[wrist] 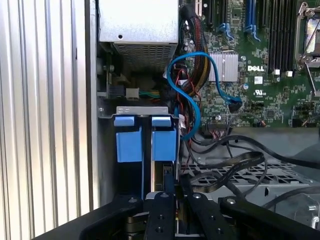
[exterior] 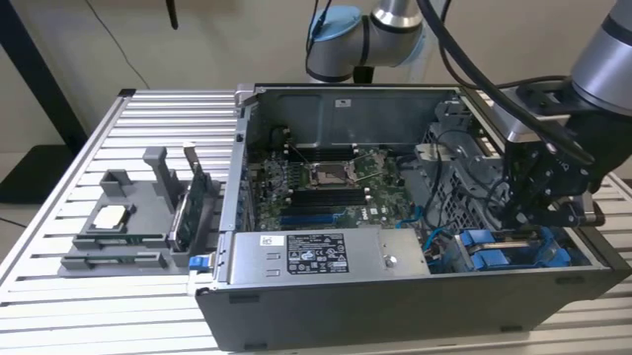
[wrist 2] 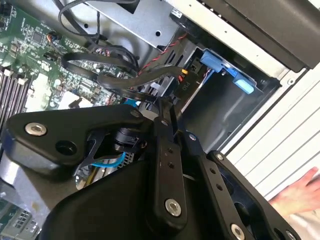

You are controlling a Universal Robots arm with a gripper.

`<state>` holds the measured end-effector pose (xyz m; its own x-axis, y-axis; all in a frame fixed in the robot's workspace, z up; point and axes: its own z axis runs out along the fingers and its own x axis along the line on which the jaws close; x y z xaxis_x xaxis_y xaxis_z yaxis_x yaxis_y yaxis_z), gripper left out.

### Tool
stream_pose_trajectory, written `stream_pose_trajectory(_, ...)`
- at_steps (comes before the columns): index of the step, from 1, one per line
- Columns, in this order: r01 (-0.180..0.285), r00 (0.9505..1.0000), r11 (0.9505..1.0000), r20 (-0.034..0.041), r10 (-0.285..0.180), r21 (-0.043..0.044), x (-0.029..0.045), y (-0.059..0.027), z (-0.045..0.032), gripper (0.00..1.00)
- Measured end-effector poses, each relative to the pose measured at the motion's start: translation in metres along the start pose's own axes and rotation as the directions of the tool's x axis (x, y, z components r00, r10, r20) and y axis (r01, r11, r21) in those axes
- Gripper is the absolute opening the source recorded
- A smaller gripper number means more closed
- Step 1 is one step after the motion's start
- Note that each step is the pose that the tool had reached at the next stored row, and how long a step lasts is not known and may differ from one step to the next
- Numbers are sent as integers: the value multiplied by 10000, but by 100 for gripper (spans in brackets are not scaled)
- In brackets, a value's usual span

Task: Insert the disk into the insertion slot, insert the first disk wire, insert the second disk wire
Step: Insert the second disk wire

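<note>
The disk (wrist: 164, 142) stands in its bright blue carrier inside the insertion slot (wrist: 142, 110), a grey metal bay at the case's corner. A second blue carrier (wrist: 129, 142) sits beside it. My gripper (wrist: 169, 181) reaches down right at the disk's end, its black fingers (wrist 2: 161, 130) drawn together and shut; whether they pinch anything is hidden. In the exterior view the gripper (exterior: 528, 222) hangs just over the blue carriers (exterior: 493, 251) at that view's right. A blue wire (wrist: 192, 80) loops beside the bay, its plug (wrist: 234, 105) seated on the board. Black flat wires (wrist 2: 120, 80) lie near the fingertips.
The open case holds a green motherboard (exterior: 326, 185) and a grey labelled power supply box (exterior: 316, 255). On the slatted table (exterior: 109, 310), at the exterior view's left, a grey fixture (exterior: 129, 222) carries a green circuit card (exterior: 192, 200). A person's hand (wrist 2: 300, 190) rests by the case.
</note>
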<state>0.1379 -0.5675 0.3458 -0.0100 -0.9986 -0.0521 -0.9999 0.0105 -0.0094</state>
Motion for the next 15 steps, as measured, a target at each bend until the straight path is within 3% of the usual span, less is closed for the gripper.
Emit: stream_pose_trajectory(15,-195,9998,9998,-3,195,10,5,-19,24,16)
